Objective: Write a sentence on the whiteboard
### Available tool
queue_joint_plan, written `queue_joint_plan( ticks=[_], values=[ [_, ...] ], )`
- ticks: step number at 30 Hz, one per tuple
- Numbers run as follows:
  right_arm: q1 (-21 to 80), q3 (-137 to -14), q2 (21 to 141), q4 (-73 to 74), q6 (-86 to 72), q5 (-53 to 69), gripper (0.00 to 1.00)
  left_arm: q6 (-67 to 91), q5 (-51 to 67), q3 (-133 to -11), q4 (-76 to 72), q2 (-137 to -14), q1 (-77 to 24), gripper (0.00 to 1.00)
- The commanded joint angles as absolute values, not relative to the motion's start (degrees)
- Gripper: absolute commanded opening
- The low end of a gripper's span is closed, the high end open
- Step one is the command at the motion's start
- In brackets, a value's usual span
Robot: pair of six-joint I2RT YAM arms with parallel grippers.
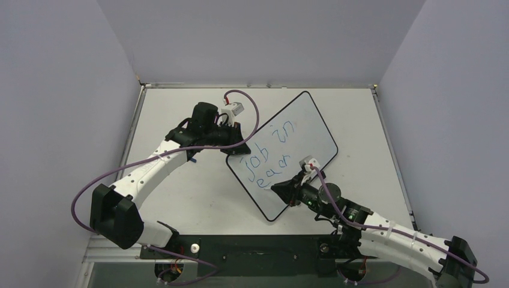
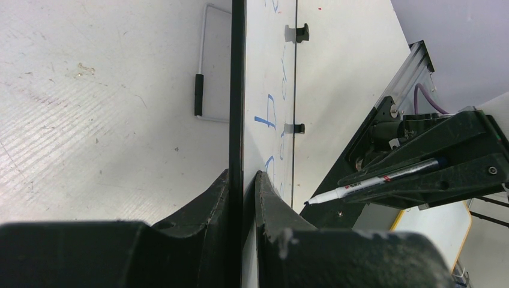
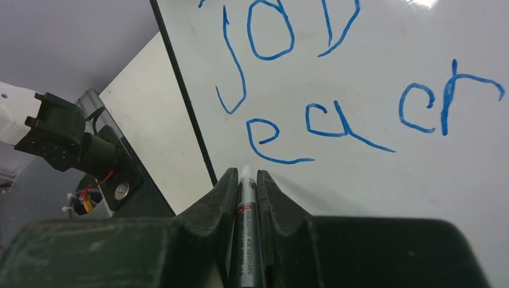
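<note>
Left arm (image 1: 150, 171): seen rising from the lower left of the top view, bent at a black elbow joint, forearm run up and right toward frame centre. The left gripper (image 1: 239, 143) is clamped on the left edge of the whiteboard (image 1: 300, 129); in the left wrist view its fingers (image 2: 204, 198) are pressed against the thin edge from both sides.

Right arm (image 1: 396, 237): folded back at the lower right corner, forearm stretched left and up. The right gripper (image 1: 281, 189) is closed on a marker (image 3: 246, 204), whose tip is seen just past the fingertips (image 3: 223, 192). Contact with the board cannot be told.
</note>
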State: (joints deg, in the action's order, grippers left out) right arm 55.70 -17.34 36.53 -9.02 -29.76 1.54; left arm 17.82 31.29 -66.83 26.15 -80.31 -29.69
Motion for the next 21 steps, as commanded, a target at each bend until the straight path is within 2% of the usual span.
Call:
queue_joint_plan(
  ticks=[1, 10, 21],
  values=[
    [56.9, -15.2, 39.2, -20.2, -31.6, 2.9, 0.0, 12.7, 24.2, -65.5, 28.9, -79.7, -30.2, 0.0],
    [58.0, -11.8, 42.4, -27.7, -32.0, 3.2, 0.0, 12.7, 24.2, -65.6, 28.9, -79.6, -30.2, 0.0],
    [58.1, -10.1, 43.5, -27.7, -31.9, -1.6, 0.0, 12.7, 24.2, -65.5, 28.9, -79.9, -30.2, 0.0]
  ],
)
